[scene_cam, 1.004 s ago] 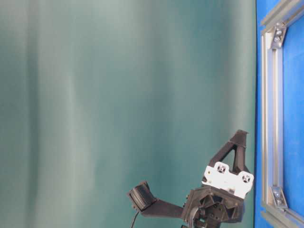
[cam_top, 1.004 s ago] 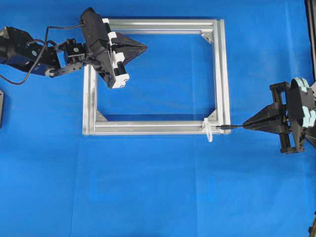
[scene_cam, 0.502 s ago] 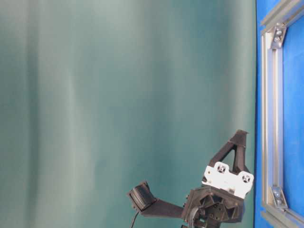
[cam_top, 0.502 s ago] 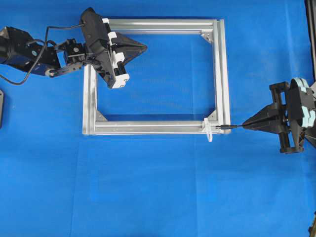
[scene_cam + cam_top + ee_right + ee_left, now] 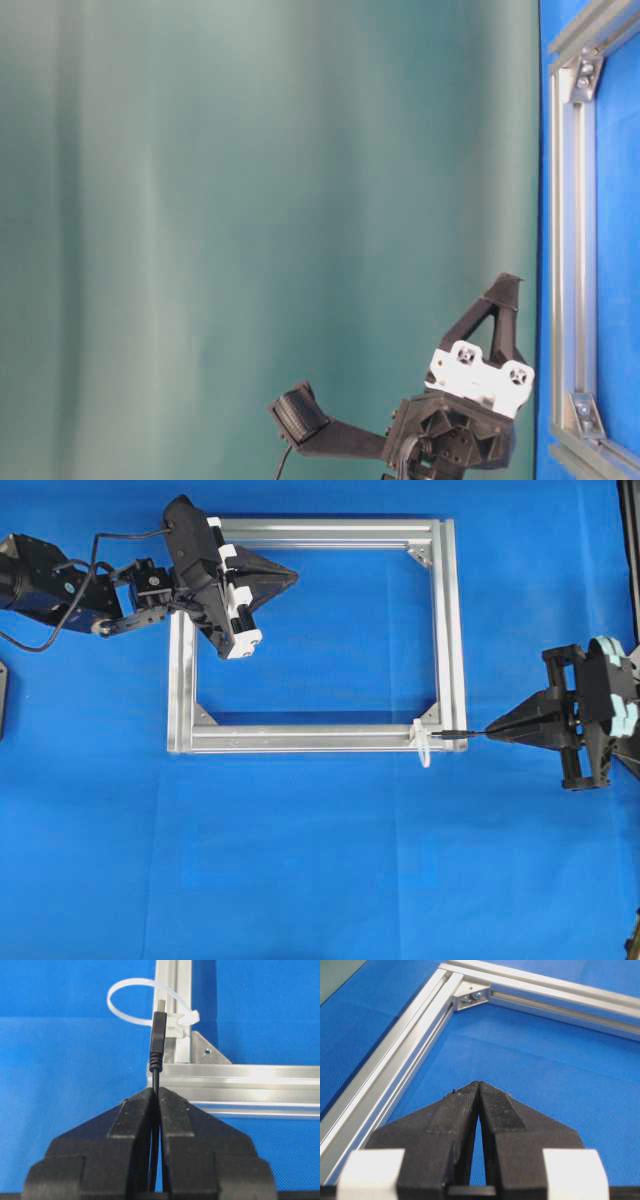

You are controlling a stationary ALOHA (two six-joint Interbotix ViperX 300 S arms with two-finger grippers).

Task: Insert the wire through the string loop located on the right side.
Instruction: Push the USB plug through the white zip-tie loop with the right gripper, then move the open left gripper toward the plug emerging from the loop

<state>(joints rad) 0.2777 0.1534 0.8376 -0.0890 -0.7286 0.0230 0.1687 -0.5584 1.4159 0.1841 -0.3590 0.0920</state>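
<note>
The right gripper [image 5: 156, 1094] pinches the thin black wire [image 5: 158, 1040]; its plug tip overlaps the whitish string loop [image 5: 131, 1001], threading unclear. The left gripper [image 5: 478, 1086] is pressed together, empty.

We see a blue cloth [image 5: 330, 880] covering the tabletop under even light, and a plain teal-green backdrop [image 5: 250, 200] rising behind it.
</note>
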